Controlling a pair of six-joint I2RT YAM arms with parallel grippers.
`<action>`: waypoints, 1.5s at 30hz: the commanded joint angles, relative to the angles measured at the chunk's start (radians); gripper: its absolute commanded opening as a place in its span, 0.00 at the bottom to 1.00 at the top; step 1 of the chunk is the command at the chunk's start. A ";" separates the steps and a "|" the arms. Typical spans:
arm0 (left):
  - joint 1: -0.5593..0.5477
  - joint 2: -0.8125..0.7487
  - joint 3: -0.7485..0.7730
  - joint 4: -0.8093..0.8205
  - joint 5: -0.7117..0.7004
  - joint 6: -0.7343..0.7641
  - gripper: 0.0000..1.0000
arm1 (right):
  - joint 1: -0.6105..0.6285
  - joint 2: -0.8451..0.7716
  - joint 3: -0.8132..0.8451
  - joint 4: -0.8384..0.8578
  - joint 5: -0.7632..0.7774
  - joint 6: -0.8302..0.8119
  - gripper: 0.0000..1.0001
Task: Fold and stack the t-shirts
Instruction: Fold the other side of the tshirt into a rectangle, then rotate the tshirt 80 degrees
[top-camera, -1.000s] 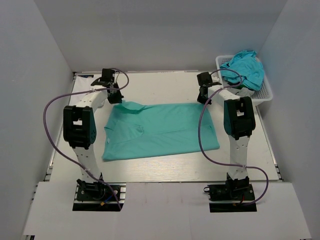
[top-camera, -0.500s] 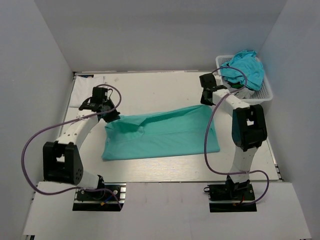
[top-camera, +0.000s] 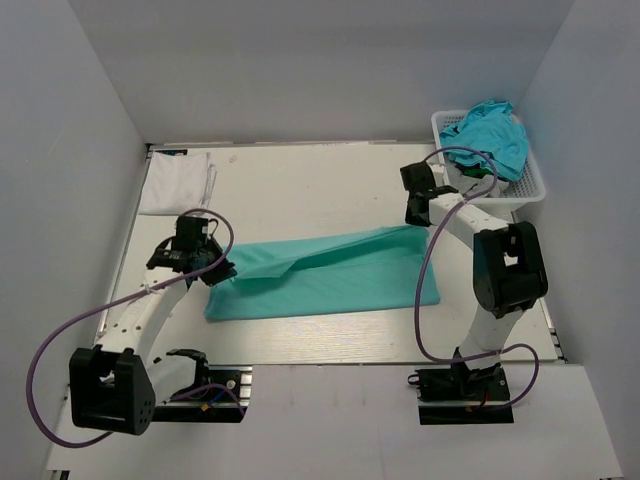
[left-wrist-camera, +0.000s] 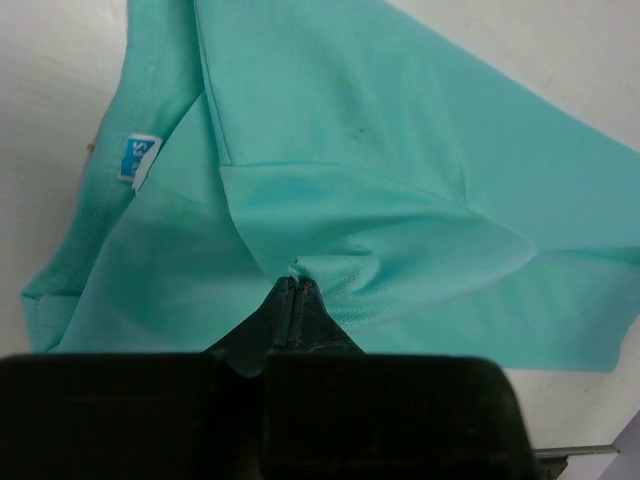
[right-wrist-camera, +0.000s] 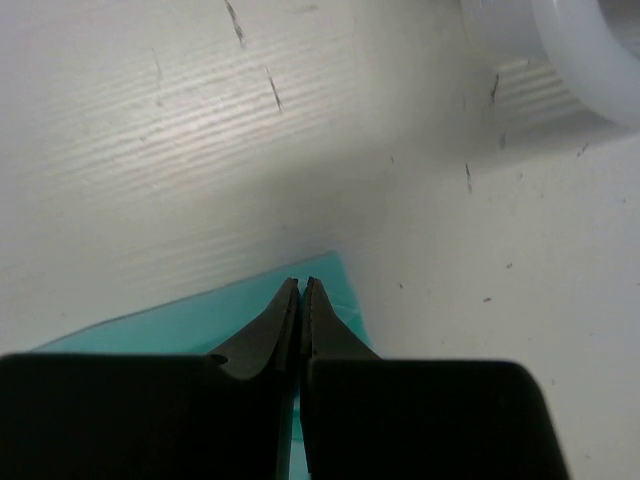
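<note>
Jaws tight on mint t-shirt (top-camera: 340, 282) edge

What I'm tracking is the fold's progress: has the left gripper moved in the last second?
Yes. The left gripper, shut on the mint t-shirt, pulled back toward its base, away from the folded white t-shirt.

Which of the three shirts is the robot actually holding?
The mint green shirt spread out in the centre, pinched by the left gripper. The white shirt lies folded apart; the turquoise shirt sits in the basket.
</note>
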 joint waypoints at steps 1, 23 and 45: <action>-0.001 -0.052 -0.058 -0.017 0.001 -0.022 0.00 | -0.004 -0.056 -0.045 0.017 0.023 0.015 0.00; -0.001 -0.041 0.040 0.031 0.122 0.041 1.00 | 0.005 -0.276 -0.148 0.077 -0.318 -0.070 0.90; -0.001 0.758 0.368 0.269 0.147 0.086 1.00 | 0.049 -0.272 -0.508 0.166 -0.566 0.023 0.90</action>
